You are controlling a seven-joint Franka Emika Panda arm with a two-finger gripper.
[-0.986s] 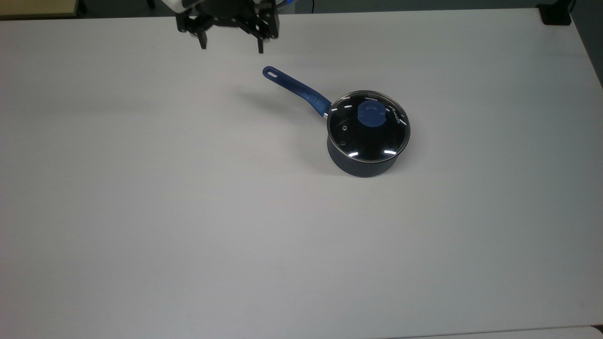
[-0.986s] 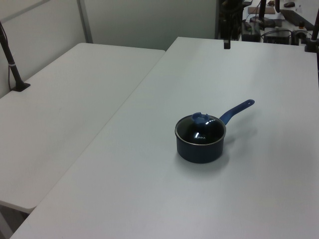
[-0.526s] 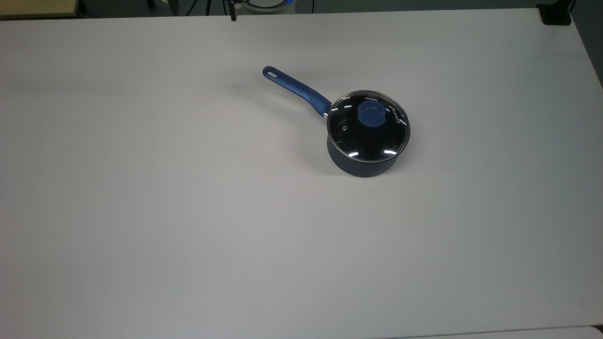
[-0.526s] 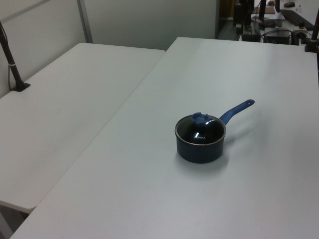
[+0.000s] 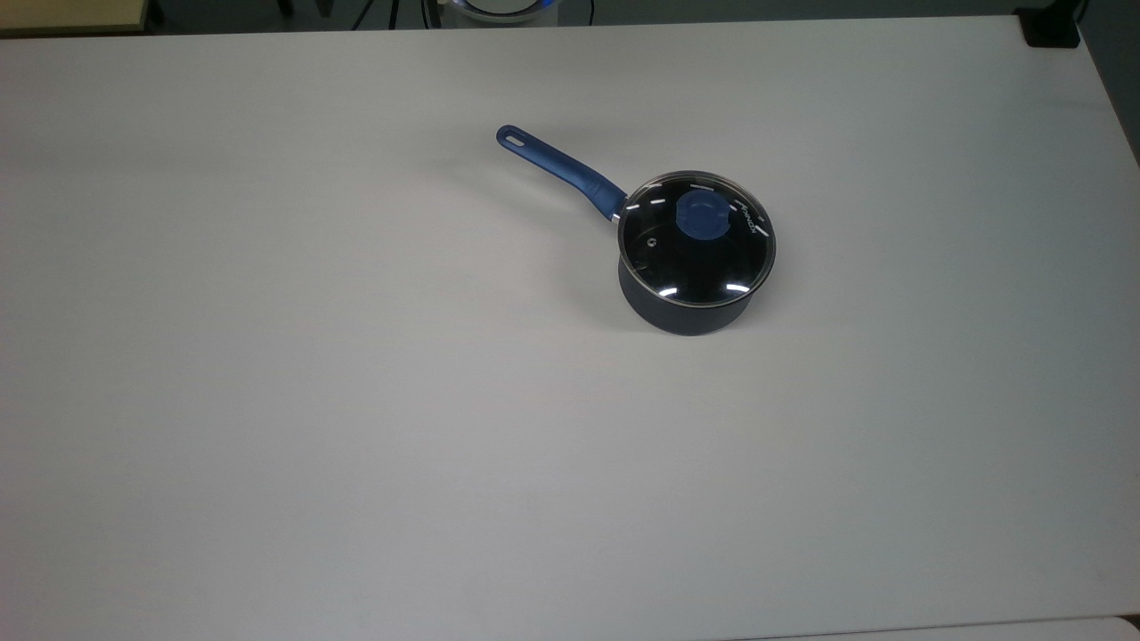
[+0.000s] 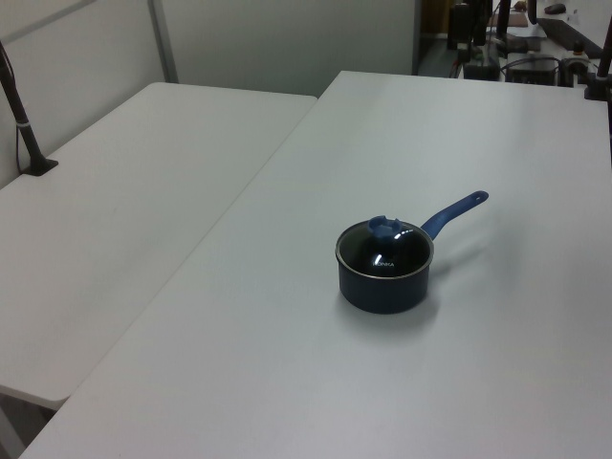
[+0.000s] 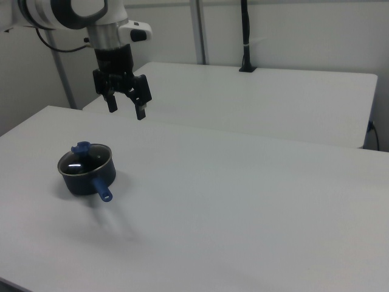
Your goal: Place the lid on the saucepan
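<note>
gone from the top view, gripper [image 7: 126, 111] hangs spread, empty; lid [image 5: 696, 239] covers saucepan [image 5: 681, 312].

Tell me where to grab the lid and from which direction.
Grip the blue knob at the centre of the lid, coming straight down. The lid lies flat on the saucepan, its glass and thin rim offer little purchase, and the knob stands proud.

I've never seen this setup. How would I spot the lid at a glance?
Start at the wide white table and find the one dark saucepan with the long blue handle. The lid sits on its top: a round clear glass disc with a thin metal rim, marked by the blue knob at its middle.
</note>
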